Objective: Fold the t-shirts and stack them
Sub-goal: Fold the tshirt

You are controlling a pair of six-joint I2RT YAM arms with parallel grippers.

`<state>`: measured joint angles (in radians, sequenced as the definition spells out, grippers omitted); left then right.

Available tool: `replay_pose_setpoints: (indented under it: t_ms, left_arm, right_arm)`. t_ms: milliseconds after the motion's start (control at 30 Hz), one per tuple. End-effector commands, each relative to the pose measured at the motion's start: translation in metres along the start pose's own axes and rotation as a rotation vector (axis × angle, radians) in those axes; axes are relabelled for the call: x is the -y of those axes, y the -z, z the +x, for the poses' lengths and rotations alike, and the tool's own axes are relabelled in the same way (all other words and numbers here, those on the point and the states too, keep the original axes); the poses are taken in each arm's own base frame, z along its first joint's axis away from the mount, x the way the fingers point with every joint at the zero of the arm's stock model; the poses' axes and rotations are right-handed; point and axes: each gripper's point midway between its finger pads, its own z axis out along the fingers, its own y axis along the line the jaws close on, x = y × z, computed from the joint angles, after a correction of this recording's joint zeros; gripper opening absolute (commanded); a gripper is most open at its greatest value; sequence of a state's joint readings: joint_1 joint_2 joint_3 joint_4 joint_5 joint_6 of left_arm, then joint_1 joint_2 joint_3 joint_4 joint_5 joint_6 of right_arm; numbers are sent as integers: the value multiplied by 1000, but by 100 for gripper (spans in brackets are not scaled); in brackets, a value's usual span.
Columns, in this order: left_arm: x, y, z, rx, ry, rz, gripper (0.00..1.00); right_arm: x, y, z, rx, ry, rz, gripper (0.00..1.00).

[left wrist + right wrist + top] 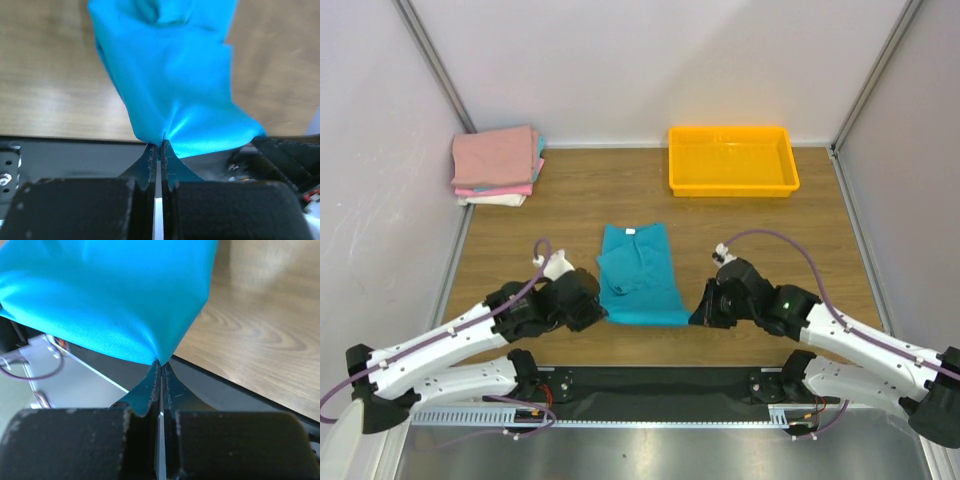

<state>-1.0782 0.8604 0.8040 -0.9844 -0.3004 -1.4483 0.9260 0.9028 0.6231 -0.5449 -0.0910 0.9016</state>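
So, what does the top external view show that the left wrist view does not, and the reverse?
Only the top external view shows the stack of folded shirts in the far left corner, the orange tray at the far right, the right gripper at the near right corner of the blue t-shirt, and the shirt's whole outline.

Only the left wrist view shows, close up, the left gripper with its jaws pressed together on the shirt's edge, and creases spreading from the pinch.

Both show the blue t-shirt, the left gripper and the wooden table.
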Motion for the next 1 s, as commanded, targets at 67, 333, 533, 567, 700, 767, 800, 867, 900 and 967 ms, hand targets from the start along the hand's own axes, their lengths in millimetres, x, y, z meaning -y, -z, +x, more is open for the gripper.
replay_pose_setpoints:
  t_ms: [67, 333, 533, 567, 700, 767, 800, 867, 900, 967]
  left_arm:
    - [1, 7, -45, 135, -28, -71, 0]
    - [20, -7, -99, 218, -12, -44, 0]
    - [35, -27, -134, 254, -2, -30, 0]
    - [35, -30, -140, 260, -6, -32, 0]
    - [42, -50, -159, 263, 2, -24, 0]
    - [46, -58, -168, 265, 0, -29, 0]
    - [46, -59, -176, 280, 1, -31, 0]
    - [50, -61, -190, 300, 5, -29, 0]
    - [49, -68, -194, 300, 1, -39, 0]
    - [48, -73, -205, 312, 9, -45, 0]
  right_arm:
    - [-15, 15, -58, 129, 44, 64, 0]
    - [-30, -4, -139, 205, 123, 26, 0]
    - [-35, -26, -187, 222, 146, 3, 0]
    - [-37, -28, -195, 231, 148, 1, 0]
    - [-26, -46, -215, 224, 130, -4, 0]
    - [-19, -54, -223, 224, 116, 1, 0]
    - [-23, -54, -231, 236, 127, -18, 0]
    - [-16, -64, -239, 230, 122, -12, 0]
    - [-15, -68, -242, 225, 124, -15, 0]
    - [-17, -72, -254, 232, 130, -36, 0]
